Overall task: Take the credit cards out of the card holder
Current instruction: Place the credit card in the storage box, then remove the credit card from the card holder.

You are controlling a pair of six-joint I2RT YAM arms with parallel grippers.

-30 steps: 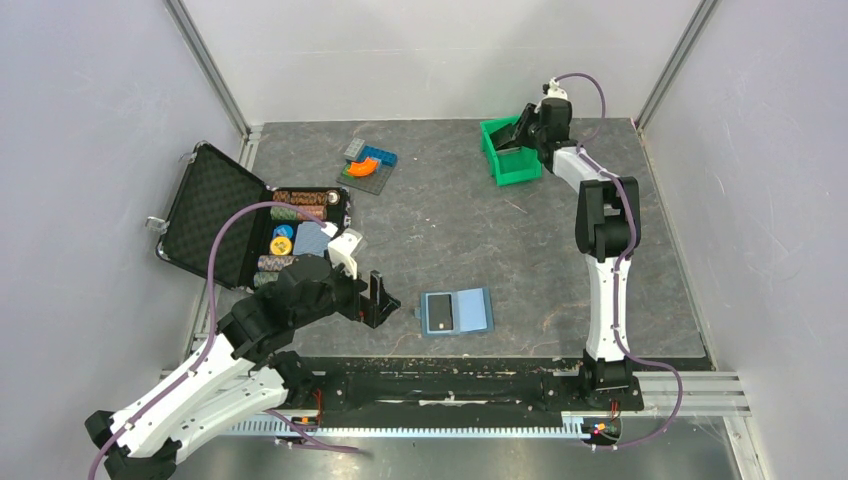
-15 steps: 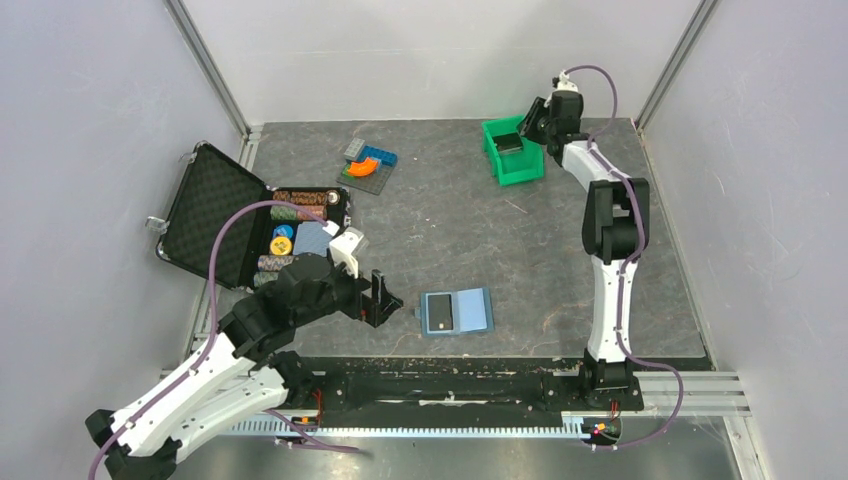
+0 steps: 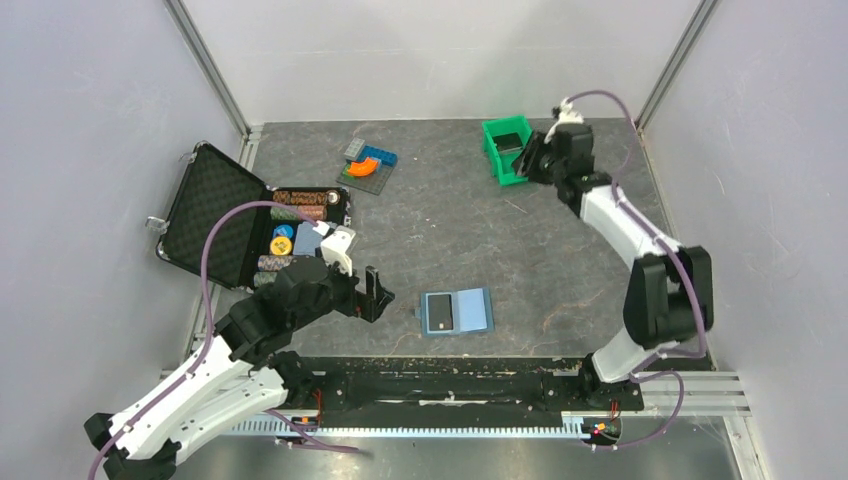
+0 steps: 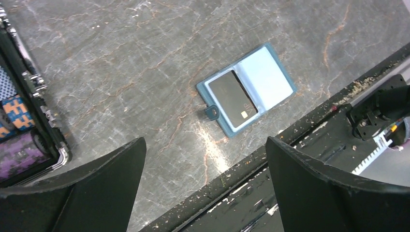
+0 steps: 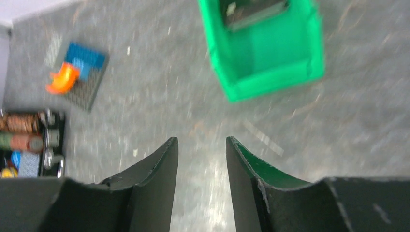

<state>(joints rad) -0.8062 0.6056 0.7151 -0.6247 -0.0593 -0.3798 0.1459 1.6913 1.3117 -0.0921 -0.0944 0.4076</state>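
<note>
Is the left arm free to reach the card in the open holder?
Probably yes: the card holder lies open with the credit card exposed, and only bare table lies between it and the open left gripper.

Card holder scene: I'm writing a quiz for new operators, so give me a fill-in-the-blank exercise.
The card holder lies ___ on the table.
It holds ___ dark card.
A second card lies in the ___ bin.
The left gripper grips ___.
Missing: open; one; green; nothing.
</note>
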